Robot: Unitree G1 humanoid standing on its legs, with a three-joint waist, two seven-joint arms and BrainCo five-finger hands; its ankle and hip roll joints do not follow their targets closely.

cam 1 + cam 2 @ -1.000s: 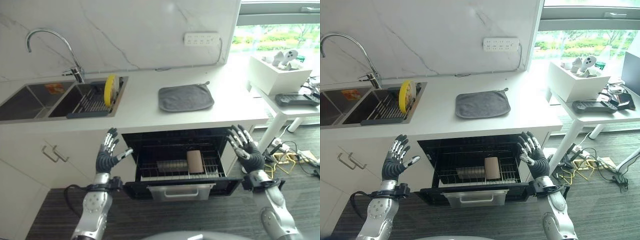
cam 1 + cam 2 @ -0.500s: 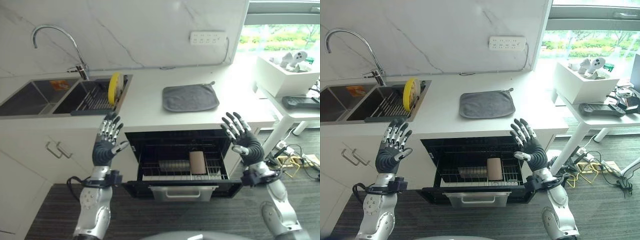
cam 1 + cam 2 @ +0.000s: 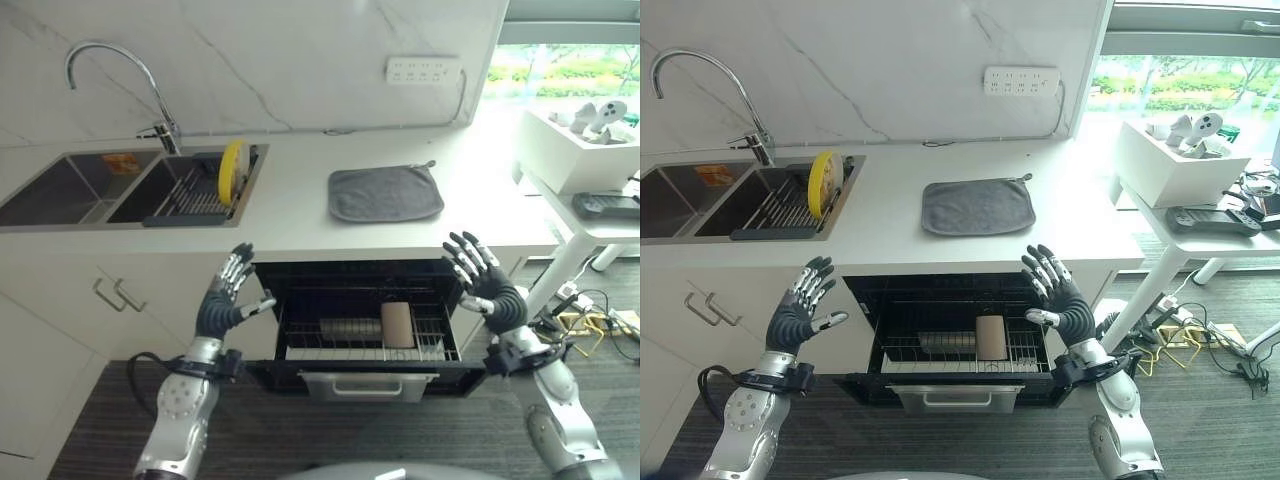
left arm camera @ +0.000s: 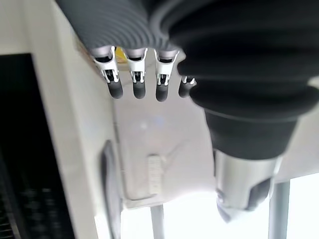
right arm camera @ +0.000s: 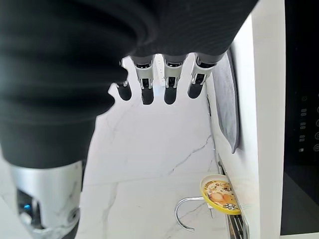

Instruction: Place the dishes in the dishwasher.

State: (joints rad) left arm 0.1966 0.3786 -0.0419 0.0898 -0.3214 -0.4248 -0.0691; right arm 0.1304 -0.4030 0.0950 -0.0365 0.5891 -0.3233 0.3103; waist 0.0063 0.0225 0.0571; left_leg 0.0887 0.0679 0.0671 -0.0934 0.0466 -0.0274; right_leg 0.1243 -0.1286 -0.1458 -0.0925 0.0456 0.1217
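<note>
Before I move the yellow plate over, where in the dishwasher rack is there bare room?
The dishwasher rack is bare left of the grey dish, and right of the brown cup. Its middle is crowded. Counter between the yellow plate and the grey mat is free.

This is a kitchen, because there is a white counter (image 3: 300, 215) with a sink (image 3: 90, 190) and a tap (image 3: 110, 75), a yellow plate (image 3: 232, 172) in a rack, a grey mat (image 3: 386, 193), and an open dishwasher (image 3: 360, 325) under it.
</note>
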